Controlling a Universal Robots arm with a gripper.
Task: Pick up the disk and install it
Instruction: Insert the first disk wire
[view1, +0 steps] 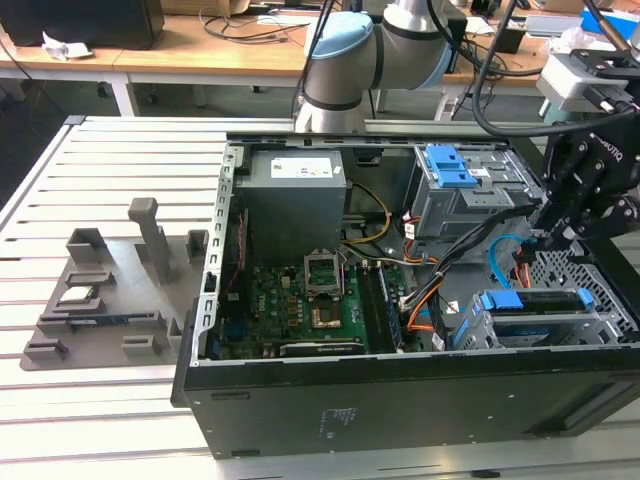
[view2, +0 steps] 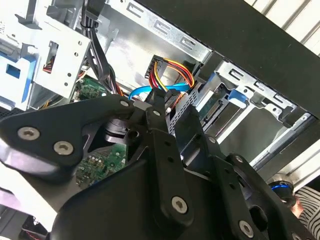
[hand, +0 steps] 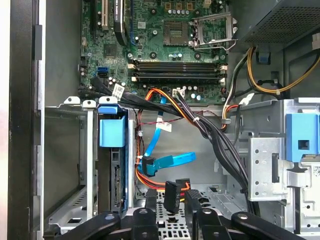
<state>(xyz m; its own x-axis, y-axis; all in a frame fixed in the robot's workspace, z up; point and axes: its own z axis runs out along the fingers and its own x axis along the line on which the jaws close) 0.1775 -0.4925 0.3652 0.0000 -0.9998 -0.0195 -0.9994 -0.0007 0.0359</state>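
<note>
My pincer hangs inside the open computer case at about three o'clock in the exterior view, fingers pinched narrow over a black cable connector, though I cannot tell if they grip it. The disk sits in its drive cage at about four o'clock, just beside my pincer.
</note>
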